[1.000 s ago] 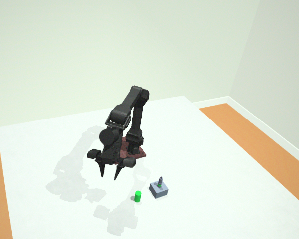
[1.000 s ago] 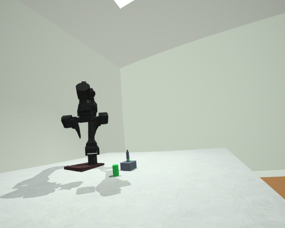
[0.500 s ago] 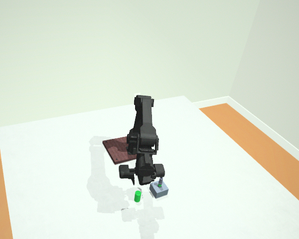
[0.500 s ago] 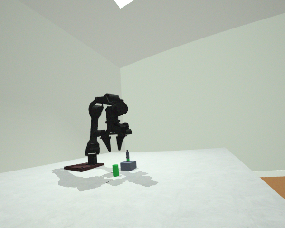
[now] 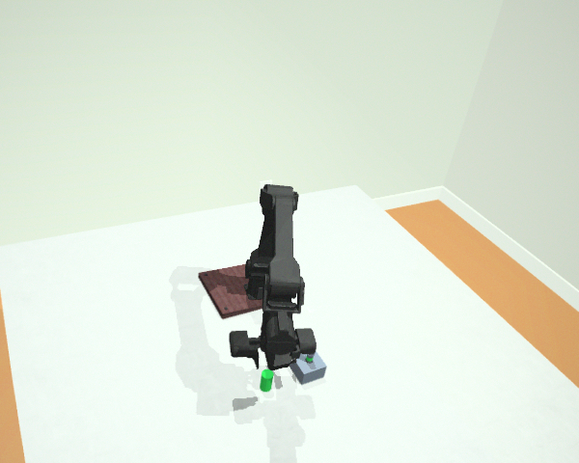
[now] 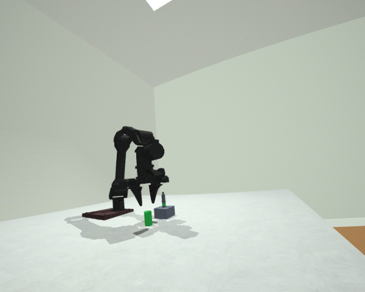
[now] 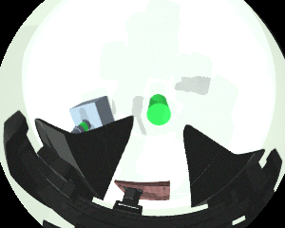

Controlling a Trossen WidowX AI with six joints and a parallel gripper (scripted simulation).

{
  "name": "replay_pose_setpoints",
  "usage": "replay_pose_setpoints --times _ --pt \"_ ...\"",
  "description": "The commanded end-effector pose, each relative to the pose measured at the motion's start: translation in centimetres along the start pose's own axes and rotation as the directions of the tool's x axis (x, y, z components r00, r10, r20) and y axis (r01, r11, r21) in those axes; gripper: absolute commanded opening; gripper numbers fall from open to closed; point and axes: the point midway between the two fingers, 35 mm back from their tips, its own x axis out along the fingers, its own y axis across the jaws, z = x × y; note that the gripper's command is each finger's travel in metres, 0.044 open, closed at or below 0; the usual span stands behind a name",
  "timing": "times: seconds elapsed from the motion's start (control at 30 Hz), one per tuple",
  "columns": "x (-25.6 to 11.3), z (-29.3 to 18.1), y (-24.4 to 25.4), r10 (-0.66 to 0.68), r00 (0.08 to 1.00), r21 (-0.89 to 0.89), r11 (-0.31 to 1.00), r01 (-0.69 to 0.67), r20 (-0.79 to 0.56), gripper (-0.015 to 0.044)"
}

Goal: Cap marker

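Note:
The green cap (image 5: 266,380) (image 6: 148,218) (image 7: 159,114) stands upright on the table. The marker (image 6: 163,199) (image 7: 84,126) stands upright, bare tip up, in the grey-blue holder block (image 5: 310,370) (image 6: 164,212) (image 7: 91,110); in the top view the arm hides most of it and only its green band shows. My gripper (image 6: 147,204) (image 7: 159,121) points down, open and empty, with its fingertips above the cap's height. In the wrist view the cap shows between and beyond the fingertips, and the left finger partly covers the block.
The holder block and upright marker stand close beside the cap, near one finger. The arm's dark red wooden base plate (image 5: 227,299) (image 6: 105,215) (image 7: 157,191) lies behind the gripper. The arm's shadow falls around the cap.

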Motion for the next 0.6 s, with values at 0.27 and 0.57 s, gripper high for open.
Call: replay_pose_setpoints --times 0.27,0.57 --pt "1.9 0.0 0.0 -0.004 1.000 -0.003 1.000 0.004 -0.003 0.0241" --pt "3.3 0.0 0.0 -0.004 1.000 -0.003 1.000 0.004 -0.003 0.0241"
